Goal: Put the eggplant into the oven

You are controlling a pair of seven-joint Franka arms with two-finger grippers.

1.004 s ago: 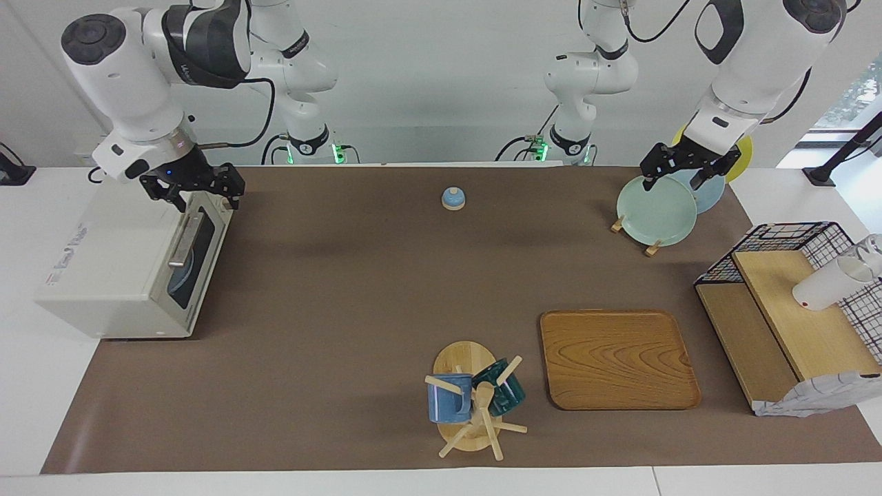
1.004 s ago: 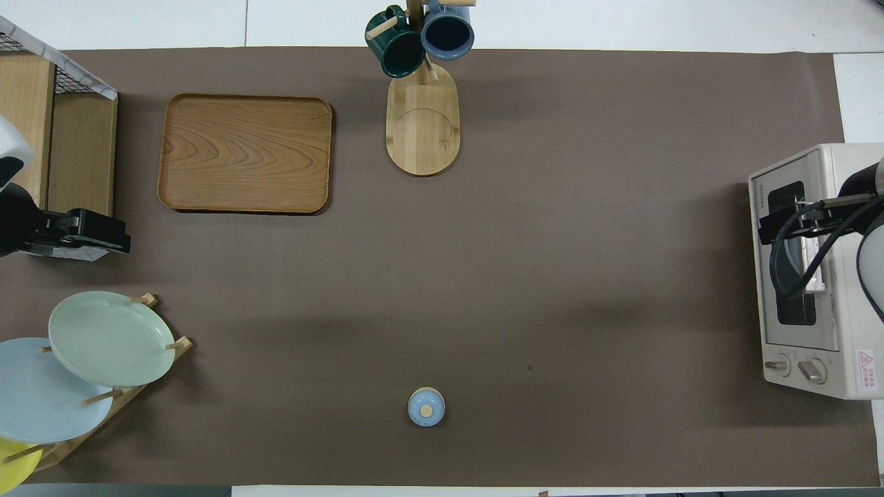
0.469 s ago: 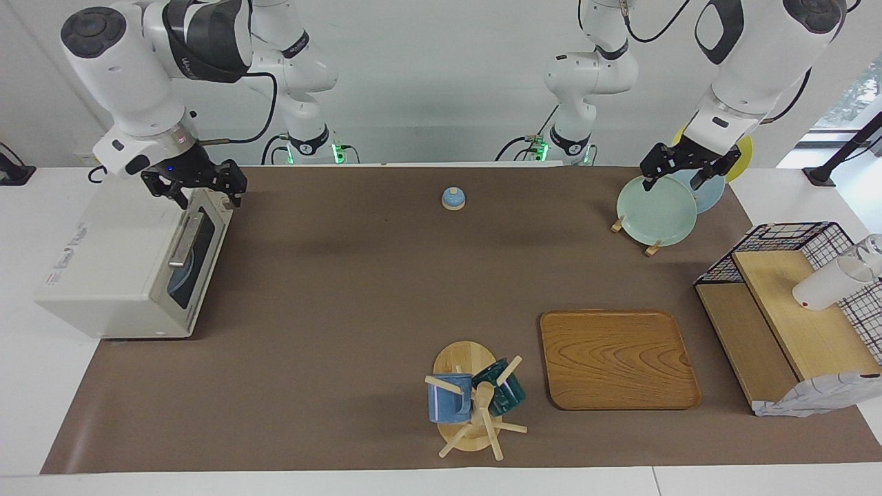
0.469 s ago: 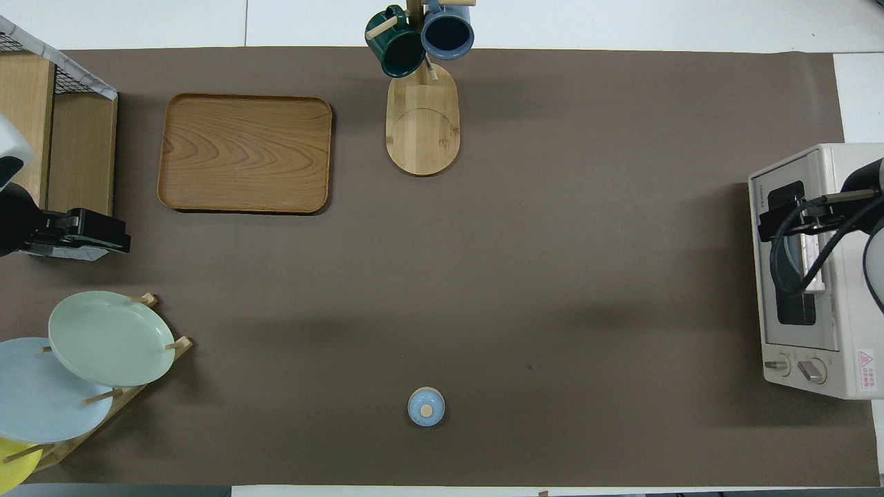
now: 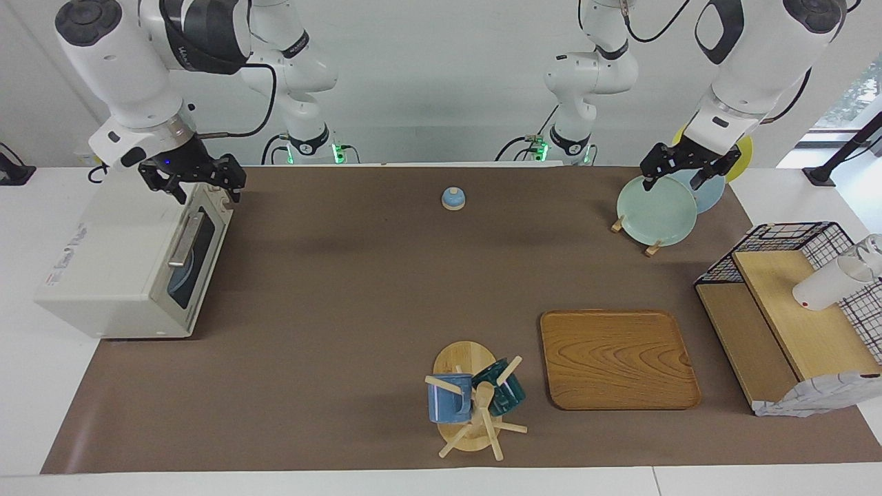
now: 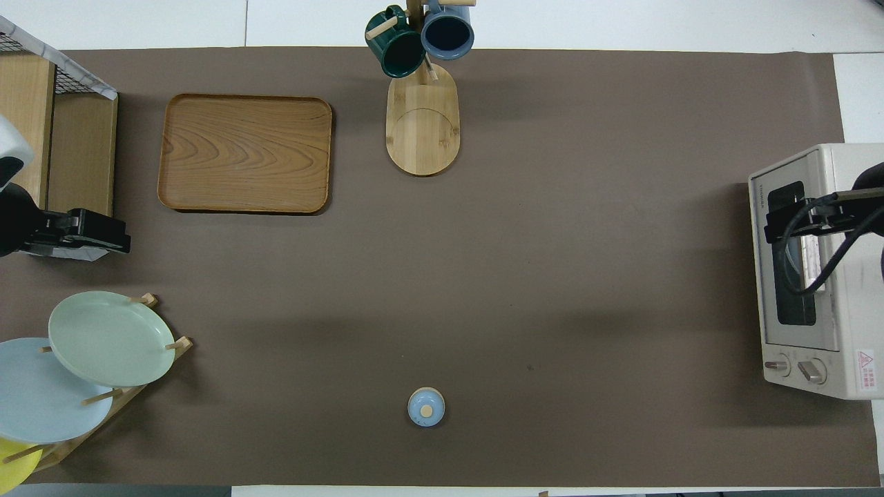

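Oven [image 5: 117, 262]: boxy cream-white metal, smooth dark glass door shut, silver bar handle [image 5: 185, 238] along the door's upper edge; at nine o'clock on the desk [image 5: 379, 289] in the facing view. Eggplant: none in sight on the desk or in either gripper; whether behind the glass, cannot tell. Right gripper [image 5: 207, 191], jaws apart and empty, over the oven's end nearer the robots, handle at six o'clock from it, plainly the nearer arm; left gripper [image 5: 672, 180], jaws apart and empty, waiting over the glossy pale green plate [image 5: 654, 210] at two o'clock.

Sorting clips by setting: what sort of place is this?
Likely a lab tabletop staged as a kitchen: a toaster oven, a plate rack and a mug tree on a brown mat.
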